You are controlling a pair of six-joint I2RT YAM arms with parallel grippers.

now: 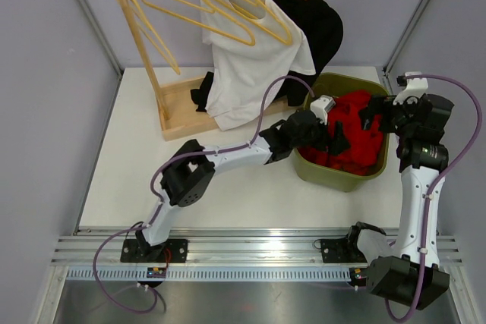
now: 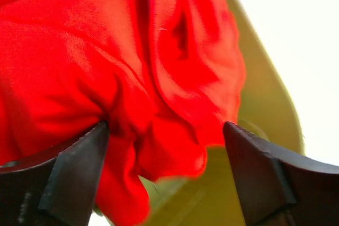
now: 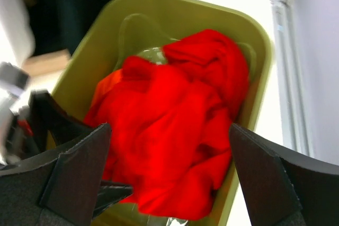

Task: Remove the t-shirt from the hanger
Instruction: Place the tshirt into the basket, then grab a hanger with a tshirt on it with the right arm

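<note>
On the white table [image 1: 228, 202], near its right edge, an olive bin [image 1: 342, 178] holds the red t-shirt [image 1: 357, 138], loosely bunched. The left gripper [image 2: 167, 175] hangs over it, its jaws spread wide around a fold and apparently releasing it. The right gripper [image 3: 169, 178] gapes empty above. Along the far edge, a white t-shirt [image 1: 254, 73] and a black t-shirt [image 1: 323, 24] drape over yellow hangers [image 1: 190, 1] on a wooden rack [image 1: 137, 36], close beside the left arm.

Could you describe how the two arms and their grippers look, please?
The left arm and right arm have white links, black joints and black bases. A purple cable loops along each. The left gripper and right gripper carry dark, flat, wedge-shaped fingers.
</note>
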